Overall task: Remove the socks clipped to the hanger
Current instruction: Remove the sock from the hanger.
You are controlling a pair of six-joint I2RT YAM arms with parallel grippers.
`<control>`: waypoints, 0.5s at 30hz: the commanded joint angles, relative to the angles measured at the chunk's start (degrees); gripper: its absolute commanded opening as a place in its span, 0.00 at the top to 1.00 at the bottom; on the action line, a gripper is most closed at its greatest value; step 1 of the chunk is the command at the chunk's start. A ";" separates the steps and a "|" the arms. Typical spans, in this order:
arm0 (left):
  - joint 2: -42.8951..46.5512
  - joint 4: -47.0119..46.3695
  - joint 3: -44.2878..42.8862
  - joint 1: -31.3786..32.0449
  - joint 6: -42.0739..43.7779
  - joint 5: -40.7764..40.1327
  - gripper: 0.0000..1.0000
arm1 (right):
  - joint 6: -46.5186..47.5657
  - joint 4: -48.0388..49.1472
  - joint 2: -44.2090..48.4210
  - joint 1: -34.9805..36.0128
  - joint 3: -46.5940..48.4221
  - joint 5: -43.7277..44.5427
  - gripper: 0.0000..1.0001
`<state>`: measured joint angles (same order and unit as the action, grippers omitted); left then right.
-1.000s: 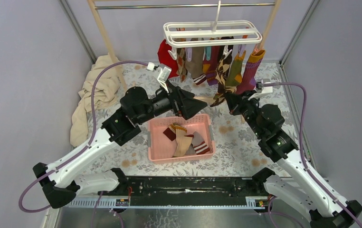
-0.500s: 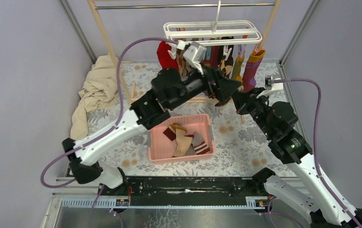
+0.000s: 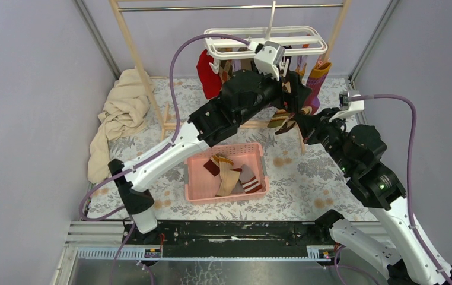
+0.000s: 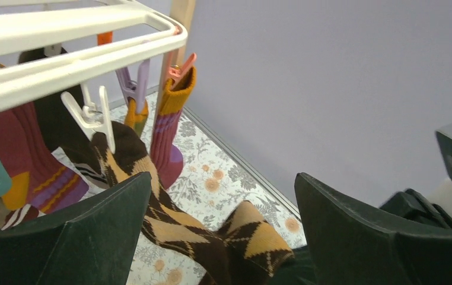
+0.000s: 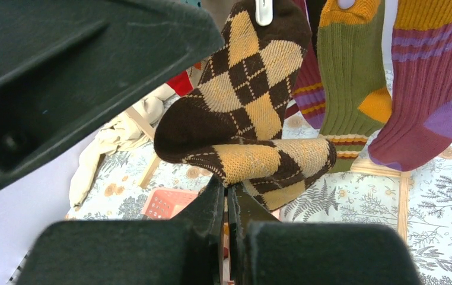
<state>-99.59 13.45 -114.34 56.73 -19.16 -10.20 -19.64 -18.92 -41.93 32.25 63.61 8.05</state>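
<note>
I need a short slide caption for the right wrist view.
Right gripper, jaws shut, pinches the brown argyle sock hanging from its white clip.

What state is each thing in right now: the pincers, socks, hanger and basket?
Argyle sock: clipped at top, lower end pulled aside.
Right pincer: shut on argyle sock.
Left pincer: open, near white clip.
Hanger: hanging, other socks clipped on.
Basket: holds loose socks.

1 hanger (image 4: 63, 27), at least 5 hanging socks (image 5: 241, 89) seen, rest hidden. 1 pink basket (image 3: 195, 172), 3 socks (image 3: 228, 177) inside. 1 beige cloth (image 3: 120, 113). 2 arms (image 3: 170, 148).
</note>
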 commanded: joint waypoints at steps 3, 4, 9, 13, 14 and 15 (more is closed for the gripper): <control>-3.69 2.18 -7.36 -3.37 0.70 -1.18 0.01 | 1.79 -1.20 -0.13 0.21 3.93 0.34 1.00; -4.71 2.79 -8.70 -3.97 0.58 -0.98 0.01 | 1.80 -1.29 -0.14 0.26 3.97 0.23 1.00; -8.43 3.90 -12.68 -6.51 -0.03 0.27 0.01 | 1.64 -1.22 -0.54 0.25 4.15 -0.54 1.00; -10.26 4.14 -14.30 -8.31 -0.69 1.17 0.01 | 1.53 -0.97 -1.10 0.25 4.24 -1.10 1.00; -10.55 4.05 -14.45 -8.52 -0.78 1.34 0.01 | 1.48 -0.85 -1.27 0.29 4.24 -1.28 1.00; -10.82 3.89 -14.56 -8.70 -0.84 1.33 0.02 | 1.53 -0.67 -1.37 0.27 4.17 -1.47 1.00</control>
<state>-109.58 17.58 -126.43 48.99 -19.53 -9.85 -19.03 -21.54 -42.85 32.27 65.41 7.81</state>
